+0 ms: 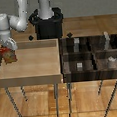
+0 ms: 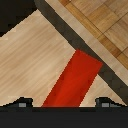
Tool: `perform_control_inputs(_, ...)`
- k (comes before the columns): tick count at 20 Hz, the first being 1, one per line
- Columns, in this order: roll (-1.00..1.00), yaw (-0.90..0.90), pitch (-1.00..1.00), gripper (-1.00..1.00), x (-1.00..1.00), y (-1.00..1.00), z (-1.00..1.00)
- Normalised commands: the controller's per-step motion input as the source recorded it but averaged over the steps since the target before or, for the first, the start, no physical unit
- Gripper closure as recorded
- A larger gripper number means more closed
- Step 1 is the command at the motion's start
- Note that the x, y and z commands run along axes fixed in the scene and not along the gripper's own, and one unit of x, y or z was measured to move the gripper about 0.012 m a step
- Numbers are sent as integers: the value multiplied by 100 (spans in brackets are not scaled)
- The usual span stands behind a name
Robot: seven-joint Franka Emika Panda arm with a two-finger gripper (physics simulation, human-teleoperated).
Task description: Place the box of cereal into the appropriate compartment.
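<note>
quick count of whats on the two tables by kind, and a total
light wood tray: 1
dark compartment tray: 1
cereal box: 1, at the light tray's edge on the exterior view's left, at the gripper
small grey blocks in the dark tray: 4 ()
total: 7

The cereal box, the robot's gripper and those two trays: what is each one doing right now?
box of cereal: upright, at the light wooden tray's edge on the exterior view's left, under the gripper.
gripper: right over the box; open.
light wooden tray: holds only the box.
dark compartment tray: no cereal box in it; small grey blocks sit in some compartments.
</note>
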Motion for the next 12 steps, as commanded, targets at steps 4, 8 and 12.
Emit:
perform_control_inputs(4, 0, 0, 0, -100, 0, 0, 0)
perform_control_inputs(8, 0, 0, 0, -100, 0, 0, 0)
perform_control_inputs(12, 0, 0, 0, 100, 0, 0, 0)
